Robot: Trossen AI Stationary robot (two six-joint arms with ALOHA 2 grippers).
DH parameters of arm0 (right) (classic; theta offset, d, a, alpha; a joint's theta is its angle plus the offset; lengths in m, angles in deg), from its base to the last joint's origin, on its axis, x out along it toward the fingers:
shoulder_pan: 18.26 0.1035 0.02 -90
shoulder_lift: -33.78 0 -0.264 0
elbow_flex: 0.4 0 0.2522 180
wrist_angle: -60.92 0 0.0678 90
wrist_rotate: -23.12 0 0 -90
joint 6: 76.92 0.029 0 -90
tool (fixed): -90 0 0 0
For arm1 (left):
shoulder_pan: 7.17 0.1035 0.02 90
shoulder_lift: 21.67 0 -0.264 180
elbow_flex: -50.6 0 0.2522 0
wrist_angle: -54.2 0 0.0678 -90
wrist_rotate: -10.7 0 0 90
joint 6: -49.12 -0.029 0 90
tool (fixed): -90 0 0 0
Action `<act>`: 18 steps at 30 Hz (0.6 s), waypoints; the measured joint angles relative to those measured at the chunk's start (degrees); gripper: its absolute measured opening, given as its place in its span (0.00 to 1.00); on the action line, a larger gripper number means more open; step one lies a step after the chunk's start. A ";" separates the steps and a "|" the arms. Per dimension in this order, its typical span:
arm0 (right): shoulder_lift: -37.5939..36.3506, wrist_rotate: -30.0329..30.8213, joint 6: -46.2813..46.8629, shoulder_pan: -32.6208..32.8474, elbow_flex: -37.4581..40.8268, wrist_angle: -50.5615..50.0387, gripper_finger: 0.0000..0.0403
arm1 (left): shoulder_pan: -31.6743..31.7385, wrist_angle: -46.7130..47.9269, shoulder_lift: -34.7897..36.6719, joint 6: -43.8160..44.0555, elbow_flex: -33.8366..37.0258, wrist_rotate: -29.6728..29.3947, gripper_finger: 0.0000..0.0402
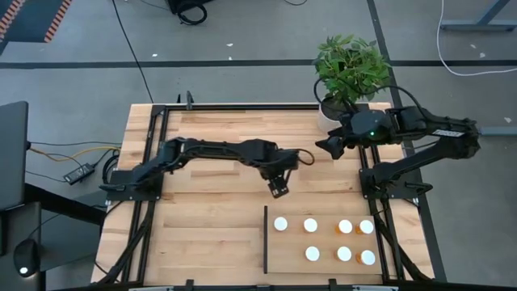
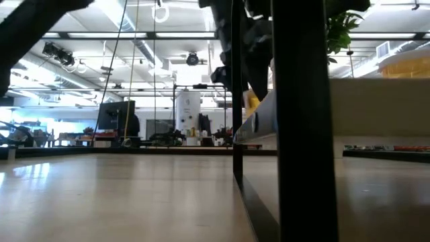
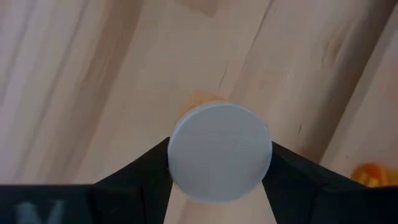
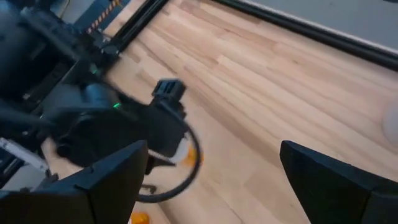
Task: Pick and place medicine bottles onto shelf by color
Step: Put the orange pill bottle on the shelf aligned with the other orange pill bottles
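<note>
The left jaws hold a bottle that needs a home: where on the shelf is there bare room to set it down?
Free: the shelf patch bordered by the black strip, the three-bottle row and the four-bottle row. Crowded: everywhere else on the shelf. Bare tabletop lies beyond the strip.

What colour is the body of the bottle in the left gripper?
Orange, under a white cap; the bottle shows best in the left wrist view.

Probably a robotics lab or workshop: exposed ceiling ducts, distant workbenches, taped concrete floor.
</note>
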 joint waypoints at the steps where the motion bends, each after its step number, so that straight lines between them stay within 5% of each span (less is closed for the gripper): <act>1: 0.17 -0.25 0.06 0.45 0.00 -0.15 0.93 | 0.27 0.96 -1.22 -1.25 -1.49 0.02 0.54; 18: 4.69 1.02 -0.19 4.37 0.02 -1.34 0.93 | 0.58 -1.11 -7.94 -9.32 -4.58 2.46 0.55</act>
